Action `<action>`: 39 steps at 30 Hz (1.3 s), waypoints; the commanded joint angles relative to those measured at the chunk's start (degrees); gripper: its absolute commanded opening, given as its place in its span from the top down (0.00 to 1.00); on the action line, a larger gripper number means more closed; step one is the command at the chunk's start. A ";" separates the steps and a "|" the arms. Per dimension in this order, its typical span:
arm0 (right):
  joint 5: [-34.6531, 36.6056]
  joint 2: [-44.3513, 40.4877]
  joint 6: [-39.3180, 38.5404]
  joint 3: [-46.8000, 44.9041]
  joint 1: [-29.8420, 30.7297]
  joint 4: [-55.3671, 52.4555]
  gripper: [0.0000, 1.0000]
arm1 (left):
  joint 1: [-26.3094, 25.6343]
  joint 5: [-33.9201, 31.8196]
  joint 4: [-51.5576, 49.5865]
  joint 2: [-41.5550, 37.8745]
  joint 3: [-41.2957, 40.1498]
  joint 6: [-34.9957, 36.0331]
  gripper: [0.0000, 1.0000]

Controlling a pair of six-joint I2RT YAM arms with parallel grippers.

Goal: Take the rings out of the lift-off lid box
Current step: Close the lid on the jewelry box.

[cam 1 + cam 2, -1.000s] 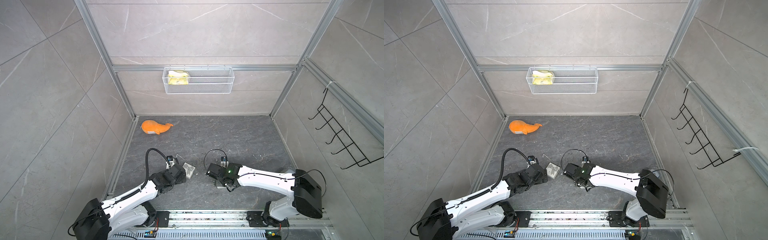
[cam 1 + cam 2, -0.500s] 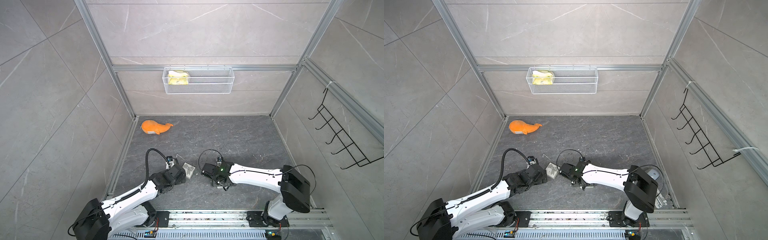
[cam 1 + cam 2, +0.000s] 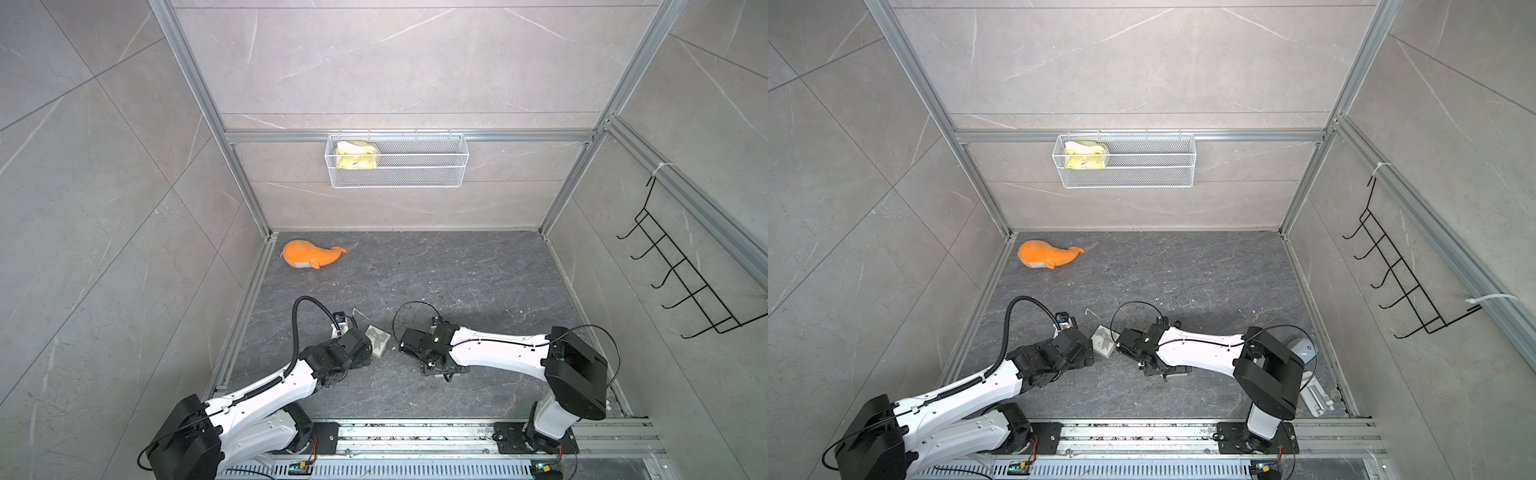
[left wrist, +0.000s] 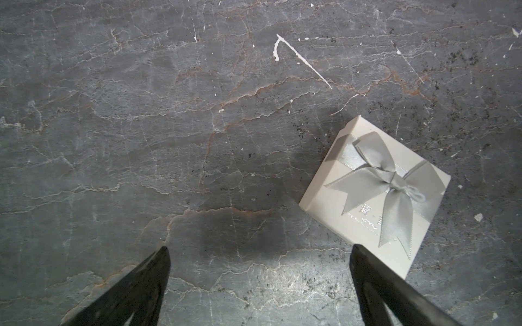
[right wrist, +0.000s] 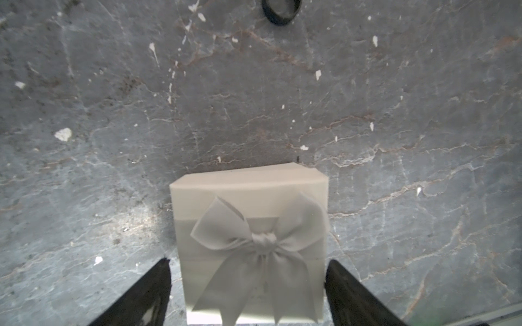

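Two white gift boxes with grey bows are in view; I cannot tell which one is the lift-off lid box. One box (image 5: 248, 225) sits between the fingers of my right gripper (image 5: 249, 260). That gripper is open, with a gap at one finger and the other close to the box's side. The other box (image 4: 375, 194) (image 3: 378, 340) lies just outside one finger of my left gripper (image 4: 260, 247), which is wide open over bare floor. One black ring (image 5: 281, 12) lies on the floor beyond the right box. No other rings show.
An orange plush whale (image 3: 311, 257) lies at the back left of the floor. A wire basket (image 3: 397, 166) hangs on the back wall and a black hook rack (image 3: 685, 286) on the right wall. A thin white scrap (image 4: 302, 56) lies near the left box.
The right arm has swung left, bringing its gripper closer to the left arm. The left arm and its box have not moved.
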 commanded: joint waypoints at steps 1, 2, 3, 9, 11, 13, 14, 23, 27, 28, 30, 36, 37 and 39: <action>0.88 1.07 -0.40 1.64 -0.08 -1.41 0.15 | 0.44 -1.51 0.48 0.25 0.63 1.37 0.00; 0.86 0.99 -0.40 1.54 -0.08 -1.37 0.15 | 0.49 -1.51 0.56 0.25 0.55 1.37 0.00; 0.84 0.85 -0.42 1.53 -0.19 -1.37 0.16 | 0.51 -1.56 0.57 0.24 0.54 1.35 0.00; 1.06 -0.55 -0.41 1.34 -0.22 -1.20 0.21 | 0.53 -1.57 0.74 0.43 0.59 1.45 0.00; 0.98 -0.96 -0.40 1.19 -0.19 -1.15 0.22 | 0.54 -1.50 0.67 0.42 0.57 1.45 0.00; 1.06 -1.44 -0.40 1.08 -0.19 -1.28 0.23 | 0.58 -1.43 0.60 0.41 0.54 1.44 0.00; 1.11 -1.87 -0.41 0.99 -0.08 -1.28 0.23 | 0.61 -1.43 0.61 0.42 0.54 1.36 0.00; 0.38 -7.77 -0.21 -0.79 -0.25 -0.46 0.23 | 0.62 -1.41 0.74 0.69 0.63 1.38 0.00; -1.82 -9.65 -0.40 -2.95 -0.99 1.36 0.23 | 0.64 -1.48 0.68 0.93 0.68 1.41 0.00; -2.35 -10.26 -0.40 -3.79 -1.34 1.91 0.23 | 0.63 -1.48 0.72 0.92 0.74 1.40 0.00; -2.57 -10.99 -0.40 -4.65 -1.85 2.25 0.23 | 0.64 -1.37 0.74 0.85 0.63 1.45 0.00; -5.09 -12.17 -3.09 -5.98 -3.23 4.42 0.23 | 0.75 -1.35 0.74 1.11 0.73 1.45 0.00; -5.70 -12.36 -3.50 -6.33 -3.60 5.20 0.24 | 0.71 -1.37 0.73 1.20 0.76 1.45 0.00; -7.16 -12.27 -4.27 -6.88 -4.24 6.48 0.24 | 0.76 -1.40 0.74 1.21 0.72 1.42 0.00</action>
